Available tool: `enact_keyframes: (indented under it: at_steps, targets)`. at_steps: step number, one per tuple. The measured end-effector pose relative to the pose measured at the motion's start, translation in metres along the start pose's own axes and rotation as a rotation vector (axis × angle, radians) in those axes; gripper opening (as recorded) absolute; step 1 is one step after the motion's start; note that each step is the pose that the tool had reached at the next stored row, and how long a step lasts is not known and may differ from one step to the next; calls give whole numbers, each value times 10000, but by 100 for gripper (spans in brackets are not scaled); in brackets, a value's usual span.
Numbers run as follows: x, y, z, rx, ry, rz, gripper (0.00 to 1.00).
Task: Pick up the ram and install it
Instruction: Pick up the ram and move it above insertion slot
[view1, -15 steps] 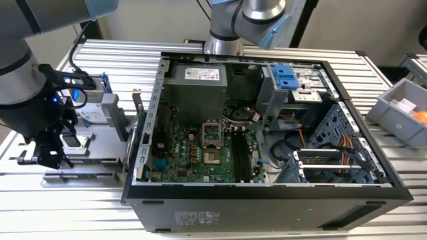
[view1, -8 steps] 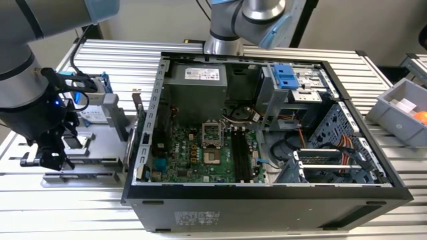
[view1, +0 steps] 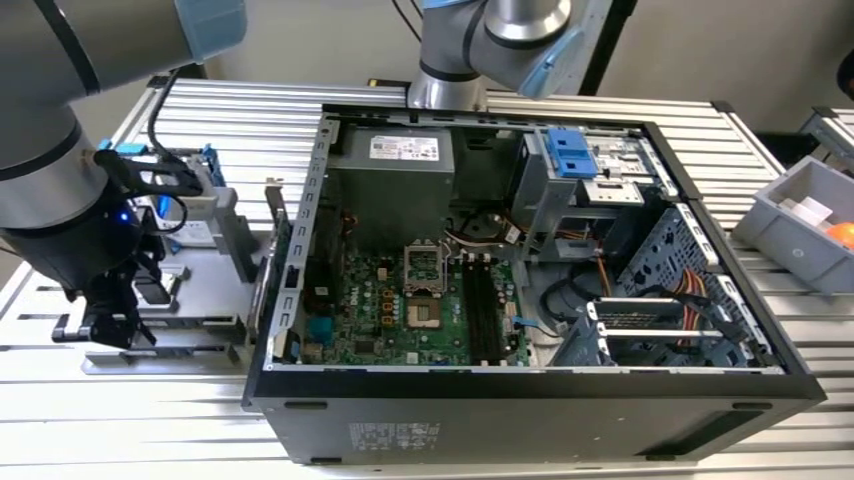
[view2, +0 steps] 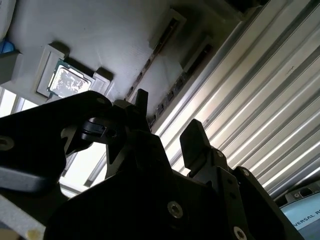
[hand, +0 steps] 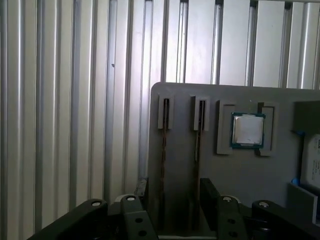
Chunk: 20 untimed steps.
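Now hovering over the gray holder (hand: 240, 175), claw (hand: 175, 192) spread apart, just beside the ram (hand: 163, 150) standing edgewise in its slot.

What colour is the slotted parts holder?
Grey; the holder shows best in the first wrist view.
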<state>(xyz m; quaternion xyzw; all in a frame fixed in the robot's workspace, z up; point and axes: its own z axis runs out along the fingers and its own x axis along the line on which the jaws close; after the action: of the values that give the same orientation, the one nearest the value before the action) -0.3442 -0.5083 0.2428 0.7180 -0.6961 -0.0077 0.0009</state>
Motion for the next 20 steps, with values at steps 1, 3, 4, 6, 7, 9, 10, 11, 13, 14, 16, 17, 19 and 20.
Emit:
enact_keyframes:
  at_steps: [1,3,4,6,7,9,10,11,13,14,16,17,19,20]
  targets:
    - [9,0,6,2,-2,-1,100]
    - [29,0,15,2,-1,-1,100]
    - [38,0,19,2,-2,-1,100]
    - [53,1,31,1,-1,-1,100]
    - [56,1,39,4,-3,-1,100]
    - [58,1,56,4,-3,5,100]
    - [59,1,63,2,-2,8,100]
    - [60,0,71,0,0,14,100]
    - [62,1,87,2,-2,32,100]
    - [64,0,94,2,-1,39,100]
    - [65,0,110,3,-2,51,100]
    - [66,0,118,2,-2,55,100]
    - [68,0,132,1,-1,64,100]
    - [68,0,141,3,-3,69,100]
